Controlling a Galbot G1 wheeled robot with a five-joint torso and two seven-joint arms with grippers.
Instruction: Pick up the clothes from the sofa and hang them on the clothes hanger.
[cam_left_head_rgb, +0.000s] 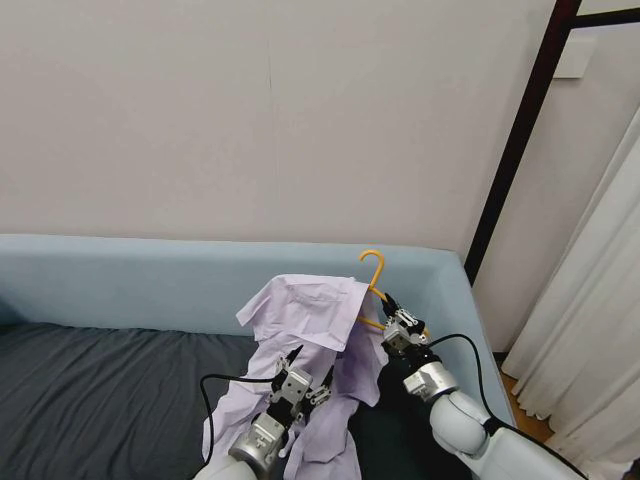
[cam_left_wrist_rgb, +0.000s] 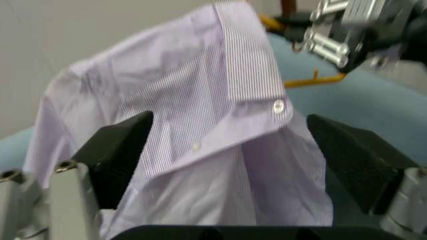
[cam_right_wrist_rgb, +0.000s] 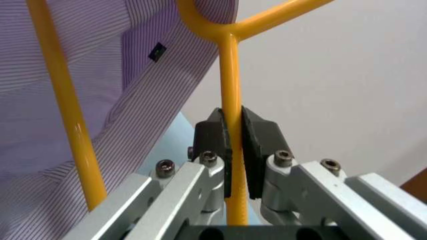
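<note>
A lilac striped shirt (cam_left_head_rgb: 305, 320) hangs partly over an orange hanger (cam_left_head_rgb: 375, 275), lifted above the sofa. My right gripper (cam_left_head_rgb: 400, 325) is shut on the hanger's shoulder bar; the wrist view shows its black pads (cam_right_wrist_rgb: 215, 137) clamped on the orange rod (cam_right_wrist_rgb: 229, 125) below the hook's fork. My left gripper (cam_left_head_rgb: 295, 385) stands open just below the shirt's front, its black fingers (cam_left_wrist_rgb: 120, 150) spread either side of the buttoned placket (cam_left_wrist_rgb: 233, 145), not touching cloth. The shirt's lower part drapes down behind my left arm.
The pale blue sofa back (cam_left_head_rgb: 120, 280) runs across the head view, with a dark grey seat (cam_left_head_rgb: 90, 400) below. A dark door frame (cam_left_head_rgb: 515, 140) and white curtain (cam_left_head_rgb: 590, 330) stand to the right. A plain wall lies behind.
</note>
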